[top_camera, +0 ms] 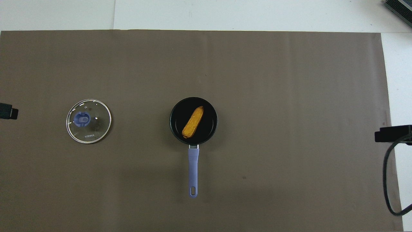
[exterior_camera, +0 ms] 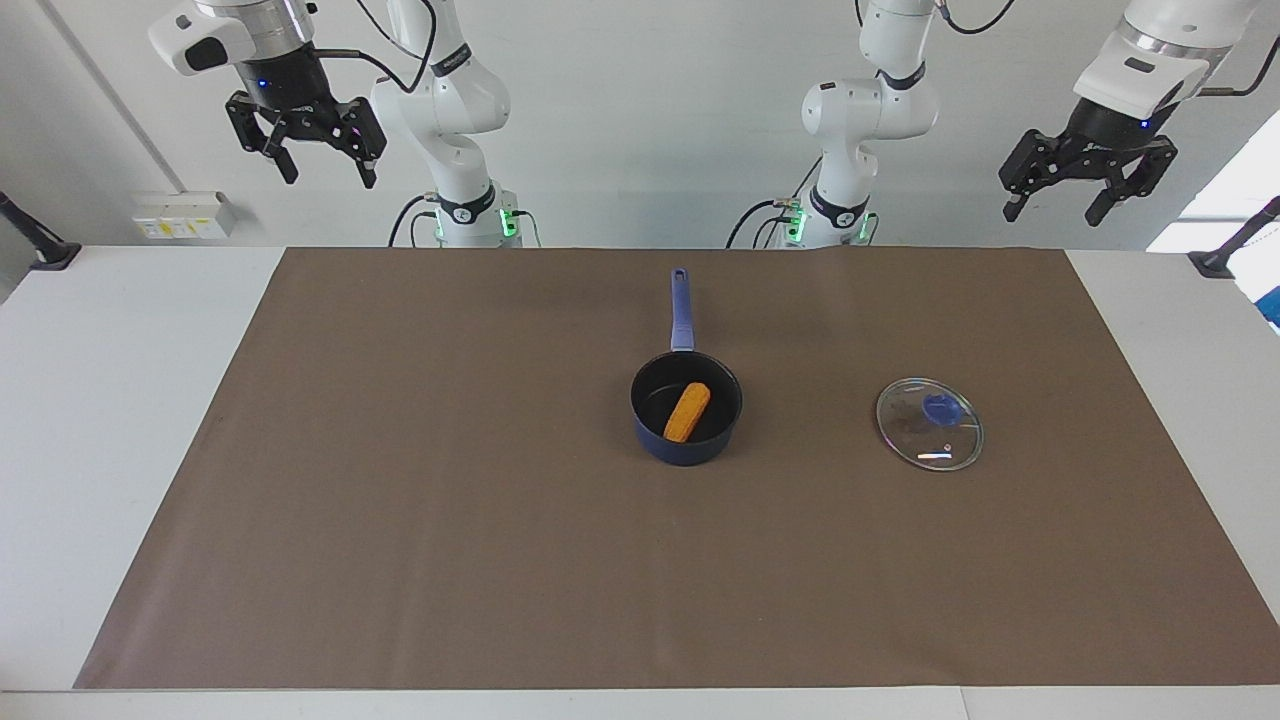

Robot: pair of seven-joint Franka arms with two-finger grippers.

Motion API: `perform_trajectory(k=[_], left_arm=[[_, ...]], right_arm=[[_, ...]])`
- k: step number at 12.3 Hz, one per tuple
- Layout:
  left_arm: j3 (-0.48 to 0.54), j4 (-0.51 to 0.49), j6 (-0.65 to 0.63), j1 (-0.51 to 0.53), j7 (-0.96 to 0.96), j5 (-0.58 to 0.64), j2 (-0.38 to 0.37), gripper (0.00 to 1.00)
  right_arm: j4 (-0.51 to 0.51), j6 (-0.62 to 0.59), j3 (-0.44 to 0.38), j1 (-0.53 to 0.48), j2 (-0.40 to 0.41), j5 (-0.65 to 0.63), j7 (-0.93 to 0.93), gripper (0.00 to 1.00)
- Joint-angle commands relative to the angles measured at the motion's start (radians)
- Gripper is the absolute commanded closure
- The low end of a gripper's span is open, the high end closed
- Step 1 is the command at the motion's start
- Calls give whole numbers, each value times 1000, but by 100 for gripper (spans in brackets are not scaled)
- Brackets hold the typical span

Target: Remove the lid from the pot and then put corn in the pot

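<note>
One corn (top_camera: pixel 193 122), a bumpy tapered cob, lies in the one round pot (top_camera: pixel 176 128) mid-mat (top_camera: pixel 289 96); one glass lid (top_camera: pixel 88 120) lies flat toward the left arm's end. Only the facing view shows both end effectors, left (exterior_camera: pixel 1056 207) and right (exterior_camera: pixel 325 169), raised, spread wide, empty, over the desk's (exterior_camera: pixel 120 400) ends.

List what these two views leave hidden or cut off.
- Pot: in both views the corn covers part of its floor.
- Mat under the lid: overhead view, blurred by the glass and hidden under the knob.
- Both grippers: overhead view, cut off by the side edges.
- Cable: overhead view, its far end runs off the edge.
</note>
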Motion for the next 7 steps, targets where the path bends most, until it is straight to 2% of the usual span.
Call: perform_trajectory(k=[1, 7], left_arm=[[-4, 19, -18, 4, 4, 8, 4, 0], [-4, 19, -18, 4, 0, 6, 4, 0]], right_arm=[[-17, 10, 2, -10, -10, 10, -15, 0], [-17, 13, -5, 1, -10, 8, -14, 0]])
